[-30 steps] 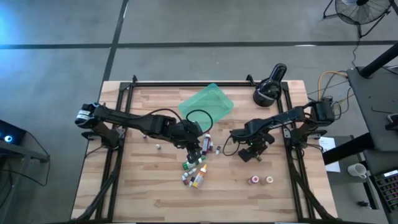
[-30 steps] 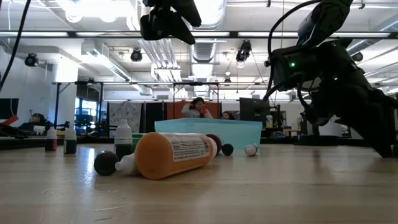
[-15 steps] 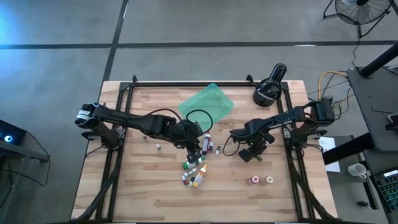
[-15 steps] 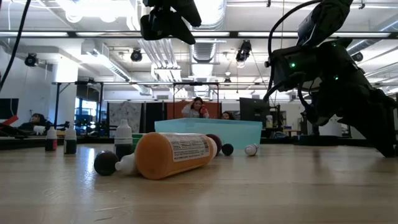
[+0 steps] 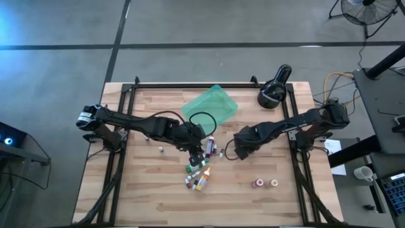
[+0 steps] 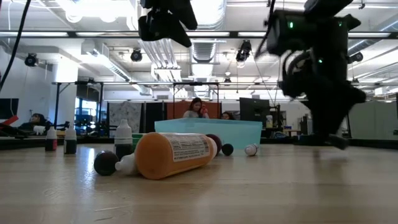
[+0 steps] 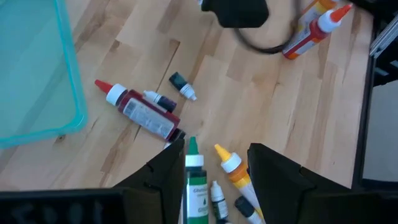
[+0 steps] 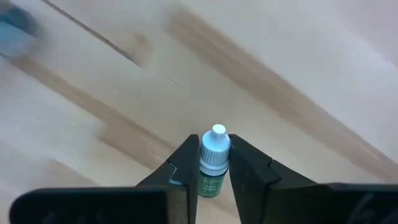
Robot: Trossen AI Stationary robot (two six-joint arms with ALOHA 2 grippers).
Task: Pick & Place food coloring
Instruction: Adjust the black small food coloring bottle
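the left gripper is held high over the cluster of food coloring bottles in the middle of the wooden table, just beside the near corner of the translucent teal tray; in the left wrist view its fingers are parted around nothing, with a green bottle and an orange-capped bottle lying on the boards below the gap, and nothing is being gripped there. a red bottle is seen lying on its side near the tray's edge, and in the low view an orange bottle lies on its side in front of the tray. moving right, the change is found: a second ago the right gripper was down over the table toward the right side, and its arm has now been swung inward toward the centre and lifted. its fingers have been closed on a small green white-capped bottle, clamped upright between them and carried clear of the wood. so one pick appears to have been made, and the carry toward the tray is judged to be under way. two more bottles are left standing near the front right, and the black lamp-like device sits untouched at the far right corner.
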